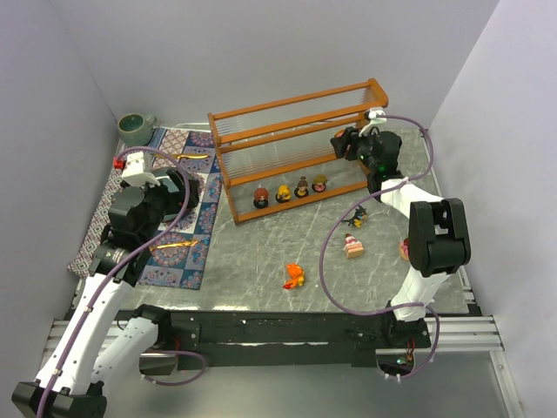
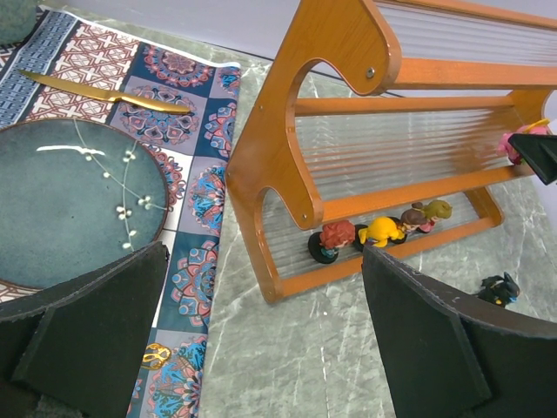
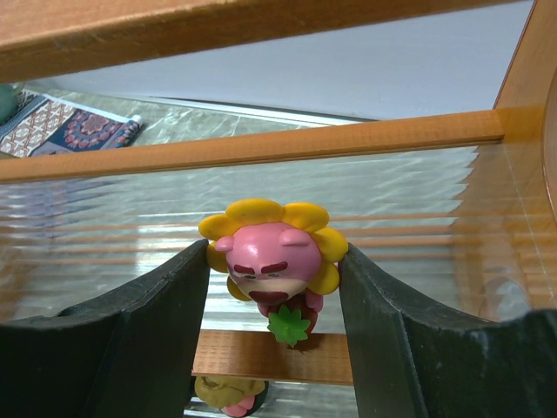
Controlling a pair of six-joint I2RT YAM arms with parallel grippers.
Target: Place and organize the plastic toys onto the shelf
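Note:
The wooden shelf (image 1: 296, 144) stands at the back of the table. Several toys stand in a row on its bottom tier (image 1: 289, 192), also in the left wrist view (image 2: 383, 231). My right gripper (image 3: 274, 279) is shut on a pink toy with yellow petals (image 3: 274, 261), held at the middle tier's right end above its front rail (image 1: 344, 144). Loose toys lie on the table: black (image 1: 357, 216), pink (image 1: 352, 246), orange (image 1: 293, 277). My left gripper (image 2: 261, 348) is open and empty, high by the shelf's left post (image 2: 278, 148).
A patterned mat (image 1: 178, 235) lies at left with a blue plate (image 2: 70, 200), a gold knife (image 2: 104, 91) and a gold fork (image 1: 170, 248). A green cup (image 1: 135, 128) stands in the back left corner. Walls close in on both sides.

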